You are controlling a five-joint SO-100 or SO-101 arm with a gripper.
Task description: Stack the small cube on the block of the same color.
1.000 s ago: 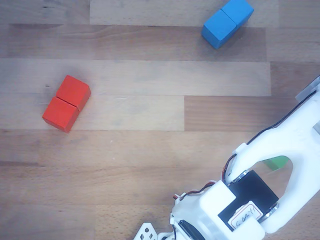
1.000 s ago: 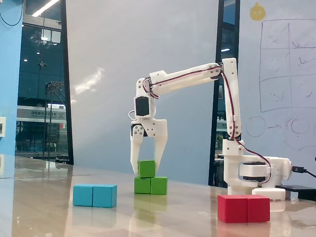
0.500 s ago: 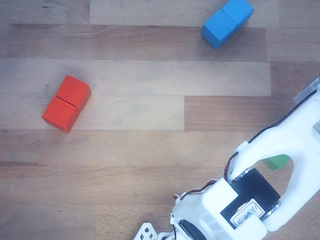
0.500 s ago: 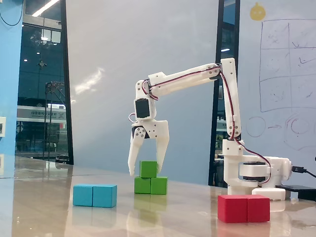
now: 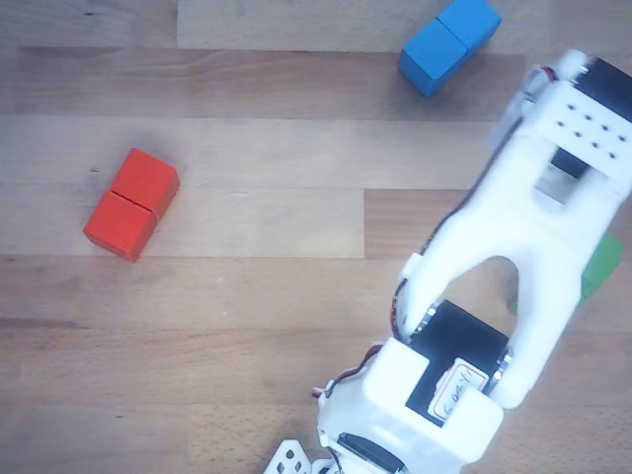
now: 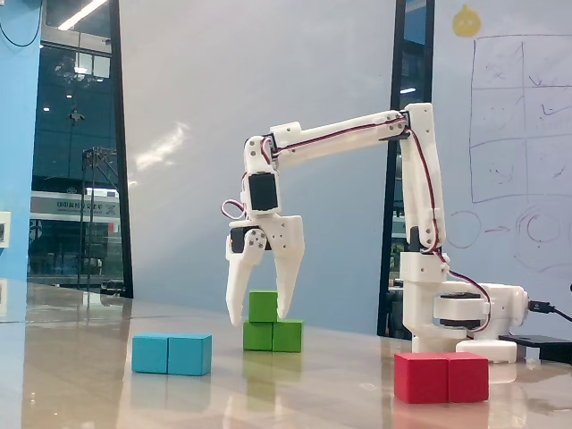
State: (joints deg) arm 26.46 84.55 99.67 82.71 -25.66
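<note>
In the fixed view the small green cube (image 6: 263,305) sits on the left half of the green oblong block (image 6: 287,336), which lies on the table. My gripper (image 6: 259,319) points down and straddles the cube, with one finger (image 6: 238,295) to its left and one at its right edge. The jaws stand wider than the cube and look open. In the other view, from above, my white arm (image 5: 533,247) covers the gripper and the cube. Only a green corner (image 5: 600,267) shows past the arm at the right edge.
A blue oblong block (image 6: 172,354) lies in front and to the left of the green block in the fixed view; it also shows in the other view (image 5: 449,44). A red oblong block (image 6: 441,377) lies at the front right; it also shows in the other view (image 5: 131,203). The arm's base (image 6: 456,315) stands at the right.
</note>
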